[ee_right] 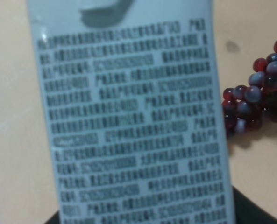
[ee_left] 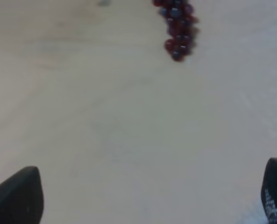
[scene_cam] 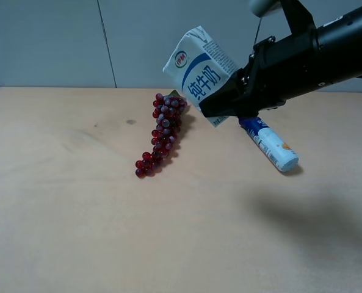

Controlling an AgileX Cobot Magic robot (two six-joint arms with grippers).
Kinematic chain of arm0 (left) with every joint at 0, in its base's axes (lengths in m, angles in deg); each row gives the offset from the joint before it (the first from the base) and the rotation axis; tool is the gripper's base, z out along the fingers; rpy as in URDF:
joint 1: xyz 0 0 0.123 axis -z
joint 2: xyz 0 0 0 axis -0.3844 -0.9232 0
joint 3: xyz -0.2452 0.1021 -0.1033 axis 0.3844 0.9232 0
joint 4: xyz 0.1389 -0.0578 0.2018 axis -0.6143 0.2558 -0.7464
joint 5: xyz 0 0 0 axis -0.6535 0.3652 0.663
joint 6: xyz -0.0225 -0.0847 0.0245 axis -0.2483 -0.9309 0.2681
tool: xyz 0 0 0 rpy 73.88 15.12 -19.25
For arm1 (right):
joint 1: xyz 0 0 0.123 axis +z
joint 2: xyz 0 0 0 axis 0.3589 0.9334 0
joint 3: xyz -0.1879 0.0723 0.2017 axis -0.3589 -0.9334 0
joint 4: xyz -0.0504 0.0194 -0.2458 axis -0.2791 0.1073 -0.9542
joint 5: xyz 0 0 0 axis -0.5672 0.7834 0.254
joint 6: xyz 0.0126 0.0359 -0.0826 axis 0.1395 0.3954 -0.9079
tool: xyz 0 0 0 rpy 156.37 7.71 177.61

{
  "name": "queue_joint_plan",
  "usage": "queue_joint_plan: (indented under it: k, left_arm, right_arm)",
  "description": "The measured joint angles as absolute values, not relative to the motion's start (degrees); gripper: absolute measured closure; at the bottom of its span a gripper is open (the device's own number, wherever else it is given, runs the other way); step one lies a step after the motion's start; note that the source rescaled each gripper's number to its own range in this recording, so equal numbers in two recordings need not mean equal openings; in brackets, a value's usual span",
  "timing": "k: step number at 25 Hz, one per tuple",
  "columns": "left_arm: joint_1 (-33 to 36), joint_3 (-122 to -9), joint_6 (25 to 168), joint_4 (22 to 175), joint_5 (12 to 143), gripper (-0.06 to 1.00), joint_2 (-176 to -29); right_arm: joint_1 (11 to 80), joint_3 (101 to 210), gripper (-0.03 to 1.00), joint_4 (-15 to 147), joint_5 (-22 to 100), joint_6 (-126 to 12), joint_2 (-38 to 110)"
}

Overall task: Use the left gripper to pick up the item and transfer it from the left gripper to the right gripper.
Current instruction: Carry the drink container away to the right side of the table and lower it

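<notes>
The white-and-blue milk carton (scene_cam: 199,67) hangs tilted in the air above the table, gable top up and to the left. My right gripper (scene_cam: 222,105), on the black arm with a light-grey top piece, is shut on the carton's lower end. In the right wrist view the carton's printed side (ee_right: 129,116) fills the frame, with dark fingers (ee_right: 252,212) at its base. My left gripper (ee_left: 147,200) is open and empty over bare table, its black fingertips (ee_left: 17,198) far apart. The left arm does not show in the exterior high view.
A red grape bunch (scene_cam: 162,134) lies on the tan table (scene_cam: 77,213) below the carton; it also shows in the left wrist view (ee_left: 178,28) and the right wrist view (ee_right: 259,98). A white-and-blue tube (scene_cam: 269,143) lies at the right, under the right arm.
</notes>
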State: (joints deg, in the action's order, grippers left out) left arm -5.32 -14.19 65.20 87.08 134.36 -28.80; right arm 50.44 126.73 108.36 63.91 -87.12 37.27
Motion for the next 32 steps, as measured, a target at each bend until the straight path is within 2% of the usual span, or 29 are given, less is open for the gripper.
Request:
queue_joint_plan:
  k: [5,10,19,32]
  left_arm:
    - [-17.09,-14.19,65.2,87.08,134.36,0.06,-28.8]
    - [-24.13,-14.19,65.2,87.08,134.36,0.06,-28.8]
    - [-25.02,-14.19,65.2,87.08,134.0,0.06,-28.8]
    - [-25.02,-14.19,65.2,87.08,134.0,0.06,-28.8]
  right_arm:
    - [50.44,126.73,0.97,104.44,60.71,-80.31,37.27]
    - [50.44,126.73,0.97,96.98,56.38,-70.91,37.27]
    - [50.44,119.85,0.97,85.24,47.34,-55.43,37.27]
    - [50.44,106.15,0.97,84.81,37.2,-50.38,37.56]
